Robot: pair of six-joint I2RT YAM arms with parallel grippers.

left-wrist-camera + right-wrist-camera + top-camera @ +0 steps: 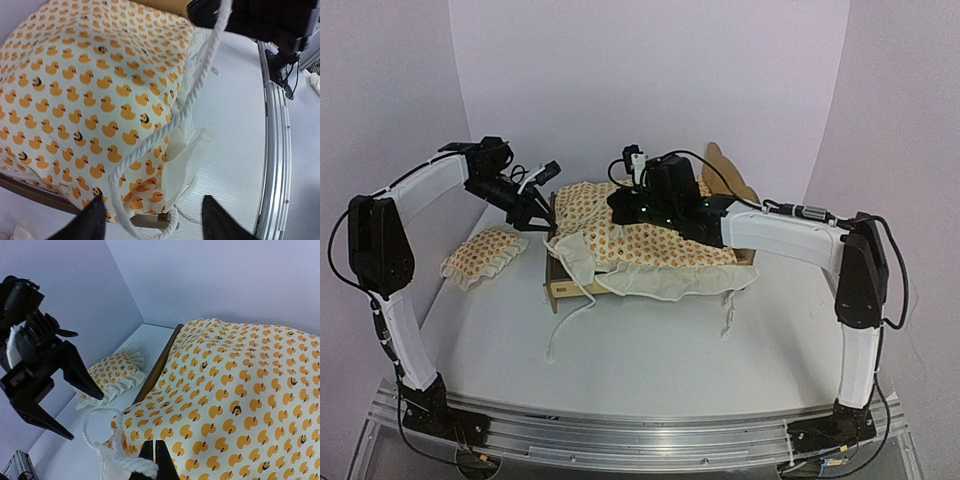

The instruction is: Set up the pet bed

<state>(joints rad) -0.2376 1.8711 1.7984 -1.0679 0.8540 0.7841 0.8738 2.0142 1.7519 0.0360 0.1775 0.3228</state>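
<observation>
Sitting mid-way on the table (650, 350) under the duck-print cushion (650, 245), the pet bed (561, 289) lies just beside the left gripper (154, 210), jaws apart, empty; the right gripper (155, 460), above it, pinches the cushion's white cord (200, 85).

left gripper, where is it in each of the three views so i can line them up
Top external: left gripper left of centre, jaws open, at the left end of the duck-print cushion.
Left wrist: its own two dark fingertips poke up from the bottom edge, set wide apart.
Right wrist: far left, black, jaws open, pointing down and right.
Shared landmark: the duck-print cushion.
</observation>
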